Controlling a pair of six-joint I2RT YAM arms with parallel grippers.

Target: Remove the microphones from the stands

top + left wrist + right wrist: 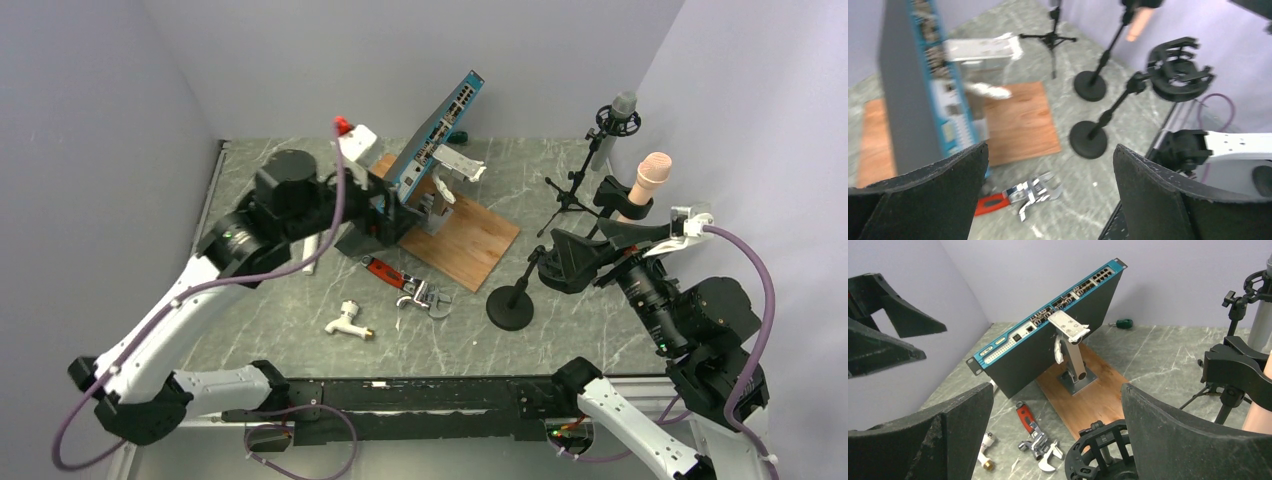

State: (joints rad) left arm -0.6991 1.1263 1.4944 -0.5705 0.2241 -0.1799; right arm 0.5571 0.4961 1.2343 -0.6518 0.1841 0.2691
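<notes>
- Top external view: the grey microphone (pixel 622 103) stands upright in a shock mount on top of the tripod stand (pixel 570 195). It is right of the wooden board (pixel 480 240) and farther back, near the rear wall.
- A peach cylinder (pixel 652 178) is clamped on a second stand, also right of the board.
- The right gripper (pixel 1057 385) hovers just off the board's right corner above an empty shock mount (pixel 1178 67). It points left, apart from the microphone, and its jaws are spread wide with nothing between them.
- The left arm rises from the near left, with its wrist lifted at the board's left end. The left gripper (pixel 1050 147) points across the board beside the tilted network switch (pixel 435 140), its jaws wide and empty.
- A wrench (pixel 415 290) and a white tap (pixel 348 322) lie in front of the board.
</notes>
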